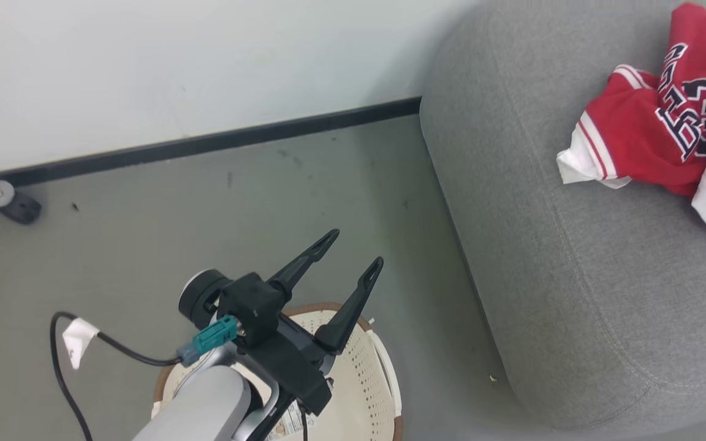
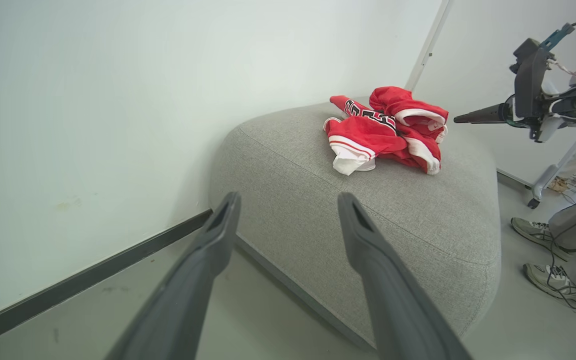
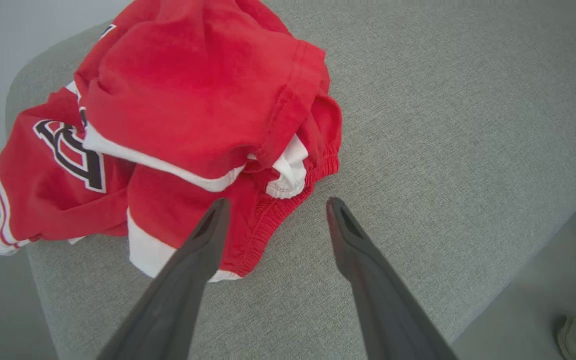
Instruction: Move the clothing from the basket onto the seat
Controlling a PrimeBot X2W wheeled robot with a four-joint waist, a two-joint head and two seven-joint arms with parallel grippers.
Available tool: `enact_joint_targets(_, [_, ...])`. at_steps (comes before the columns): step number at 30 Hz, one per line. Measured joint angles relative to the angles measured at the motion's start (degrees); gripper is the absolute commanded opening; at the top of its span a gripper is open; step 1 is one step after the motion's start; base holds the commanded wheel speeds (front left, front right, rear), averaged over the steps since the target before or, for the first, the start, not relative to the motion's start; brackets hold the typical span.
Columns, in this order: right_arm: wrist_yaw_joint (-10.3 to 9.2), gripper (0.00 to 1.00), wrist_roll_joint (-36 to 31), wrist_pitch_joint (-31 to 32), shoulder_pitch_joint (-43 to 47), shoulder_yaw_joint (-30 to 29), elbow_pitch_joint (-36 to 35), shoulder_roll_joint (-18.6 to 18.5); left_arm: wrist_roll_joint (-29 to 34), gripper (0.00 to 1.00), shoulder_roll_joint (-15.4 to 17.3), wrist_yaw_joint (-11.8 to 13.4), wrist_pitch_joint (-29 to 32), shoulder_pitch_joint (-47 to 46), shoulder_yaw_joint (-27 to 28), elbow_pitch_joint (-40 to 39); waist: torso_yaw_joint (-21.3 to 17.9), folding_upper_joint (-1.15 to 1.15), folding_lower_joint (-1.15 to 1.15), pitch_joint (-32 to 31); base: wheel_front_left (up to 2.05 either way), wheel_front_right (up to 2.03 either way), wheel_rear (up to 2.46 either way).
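Basket (image 1: 365, 373) partly behind left tool (image 1: 356, 247)

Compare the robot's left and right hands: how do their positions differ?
The left hand is by the basket, off the seat; the right hand is over the seat. The left hand is far from the clothing; the right hand is close to it. Both are open and empty.

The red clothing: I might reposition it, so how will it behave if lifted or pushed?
Probably floppy: the clothing lies crumpled in folds on the seat. Likely light, since the fabric looks thin. Pushed, it would probably bunch up rather than slide.
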Motion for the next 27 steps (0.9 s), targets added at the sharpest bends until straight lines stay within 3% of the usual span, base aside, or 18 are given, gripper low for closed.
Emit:
enact_joint_targets(19, [0.01, 1.0, 3.81, -11.13, 16.25, 3.16, -27.53, -4.26, -3.39, 1.0, 1.19, 2.15, -2.69, 8.26, 4.05, 1.76, 3.85, 0.0, -0.01, -10.63, 0.0, 0.0, 0.0])
enact_joint_targets(27, [0.0, 1.0, 5.42, -16.81, 21.08, 0.86, -36.45, -2.79, -5.32, 1.0, 1.86, 3.89, -3.19, 10.68, 7.54, 0.98, 7.01, 0.0, 0.0, -13.63, 0.0, 0.0, 0.0])
